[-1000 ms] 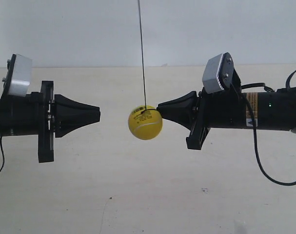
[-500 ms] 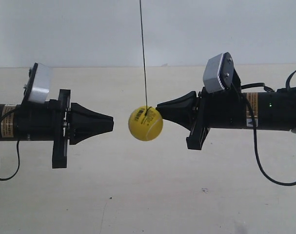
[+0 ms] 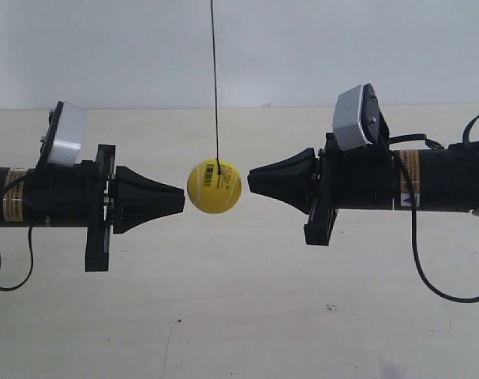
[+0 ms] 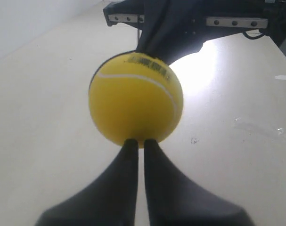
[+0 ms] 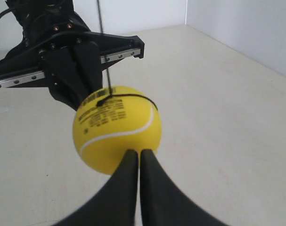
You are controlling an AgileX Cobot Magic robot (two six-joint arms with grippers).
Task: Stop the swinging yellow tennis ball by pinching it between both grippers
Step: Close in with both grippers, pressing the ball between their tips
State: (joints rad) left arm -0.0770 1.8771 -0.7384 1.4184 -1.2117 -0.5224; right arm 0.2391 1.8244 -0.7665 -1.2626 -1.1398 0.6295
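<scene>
Left hand (image 4: 138,141), right hand (image 5: 138,152), both closed tight, level, flanking yellow tennis ball (image 3: 214,186)

The yellow tennis ball (image 3: 214,187) is hung by a string (image 3: 215,79) above the bench (image 3: 239,316), between two facing grippers. The gripper at the exterior view's left (image 3: 182,201) is placed just beside the ball. The gripper at the exterior view's right (image 3: 249,180) is set slightly apart from it.

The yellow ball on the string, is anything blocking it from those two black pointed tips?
Nothing visible does. The yellow tennis ball hangs in open air between the left gripper and the right gripper, with both tips aimed at it. Its string runs upward, clear of both paths.
</scene>
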